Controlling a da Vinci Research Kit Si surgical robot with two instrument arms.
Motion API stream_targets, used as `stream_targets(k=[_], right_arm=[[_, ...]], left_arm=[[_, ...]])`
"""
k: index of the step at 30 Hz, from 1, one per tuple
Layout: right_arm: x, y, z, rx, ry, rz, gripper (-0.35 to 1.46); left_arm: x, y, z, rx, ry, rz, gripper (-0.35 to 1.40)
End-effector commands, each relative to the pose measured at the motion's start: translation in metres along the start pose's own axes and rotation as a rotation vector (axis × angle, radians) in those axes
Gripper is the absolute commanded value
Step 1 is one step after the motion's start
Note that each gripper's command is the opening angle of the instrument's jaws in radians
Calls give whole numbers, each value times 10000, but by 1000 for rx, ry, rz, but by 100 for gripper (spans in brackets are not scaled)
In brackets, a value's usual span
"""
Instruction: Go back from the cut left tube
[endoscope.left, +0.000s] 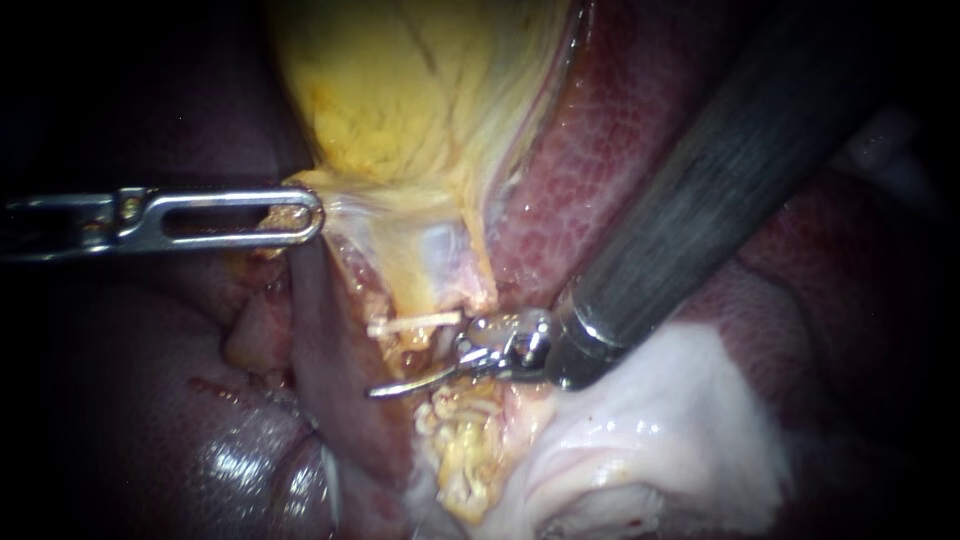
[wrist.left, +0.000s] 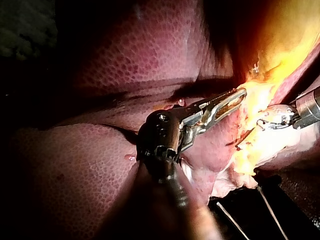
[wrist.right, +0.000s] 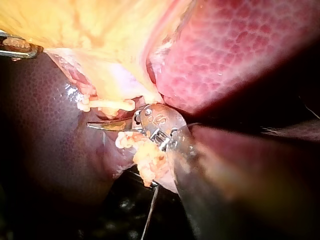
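While the left instrument (endoscope.left: 300, 215), clamped on the gallbladder (endoscope.left: 400, 90), holds it taut, the right instrument (endoscope.left: 385, 388), blades closed, sits beside the clip (endoscope.left: 412, 322), seemingly free to withdraw.

This is looking like a surgical practice bench: a liver (endoscope.left: 640, 130) and yellow gallbladder (endoscope.left: 420, 90) are lying exposed, a dark surface (wrist.right: 115, 210) is showing past the tissue's edge, and the slender left instrument (endoscope.left: 308, 216) and right instrument (endoscope.left: 420, 378) are reaching in under bright light.
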Motion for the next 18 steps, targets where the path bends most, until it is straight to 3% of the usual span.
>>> stream_targets(k=[1,10,12,13,15,18], right_arm=[[0,0,0,0,0,0,-35],[-1,-1,0,-1,0,11,-32],[0,-2,-1,-17,8,12,54],[0,-2,-2,-29,18,12,84],[1,-1,-2,-53,37,14,118],[2,1,-4,-85,60,19,133]], left_arm=[[0,0,0,0,0,0,-35],[1,1,0,0,0,1,-35],[2,1,0,0,0,1,-35],[2,1,0,0,0,1,-35],[2,1,0,0,0,1,-35],[2,1,0,0,0,1,-35]])
